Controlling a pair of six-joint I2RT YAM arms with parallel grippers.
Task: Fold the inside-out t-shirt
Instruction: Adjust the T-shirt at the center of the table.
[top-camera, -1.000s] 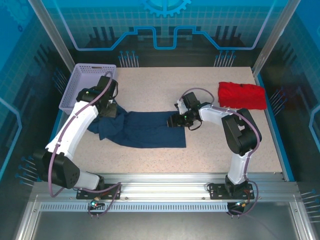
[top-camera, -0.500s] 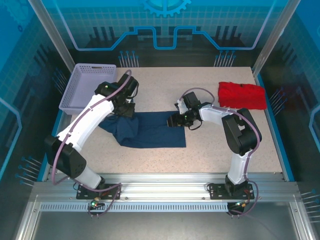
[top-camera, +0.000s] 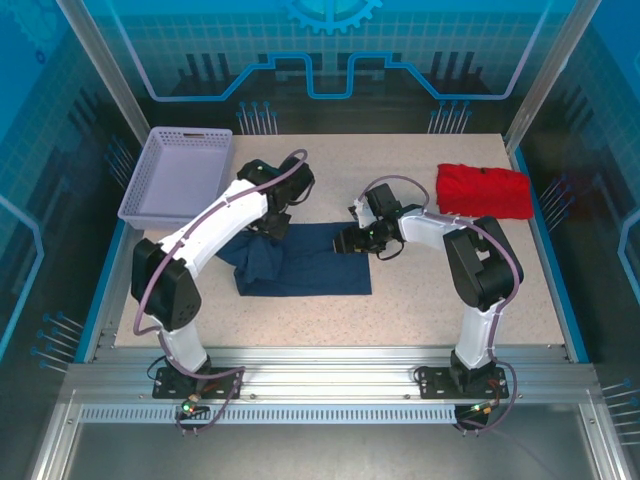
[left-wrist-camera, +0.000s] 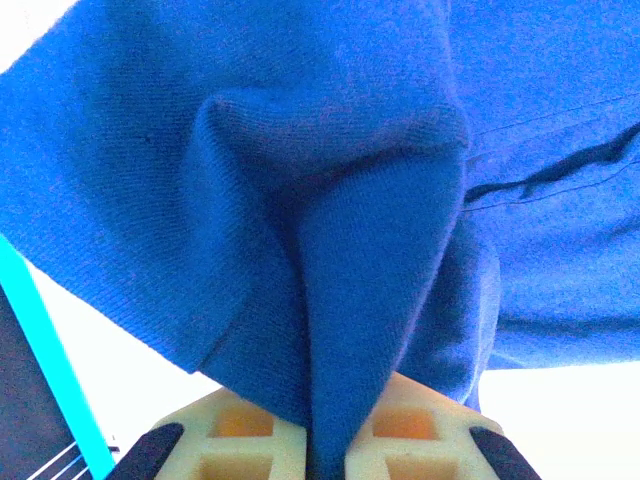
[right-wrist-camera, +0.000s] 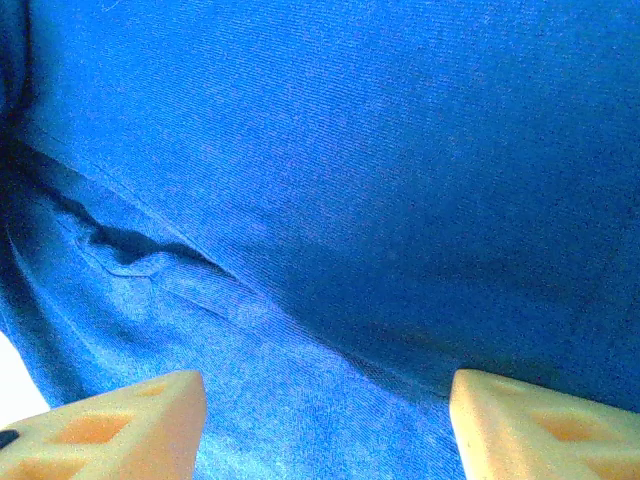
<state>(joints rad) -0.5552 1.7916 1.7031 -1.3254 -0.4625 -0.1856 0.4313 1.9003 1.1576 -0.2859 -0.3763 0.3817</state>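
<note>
Fold is forming: my left gripper (top-camera: 270, 228) is dragging the pinched dark navy cloth t-shirt (top-camera: 315, 268) rightward. My right gripper (top-camera: 350, 240) is sitting open on it.

The hand (right-wrist-camera: 322, 428) — fingers wide apart — sits over the creased navy t-shirt (right-wrist-camera: 380, 170).

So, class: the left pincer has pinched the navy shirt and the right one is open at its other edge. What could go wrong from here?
The left pincer grips just a narrow ridge of the shirt, so the cloth might slip free mid-fold. The right pincer is open over the right edge, not gripping, so that end may drag and bunch. The left part looks rumpled, so the fold could come out uneven.
</note>
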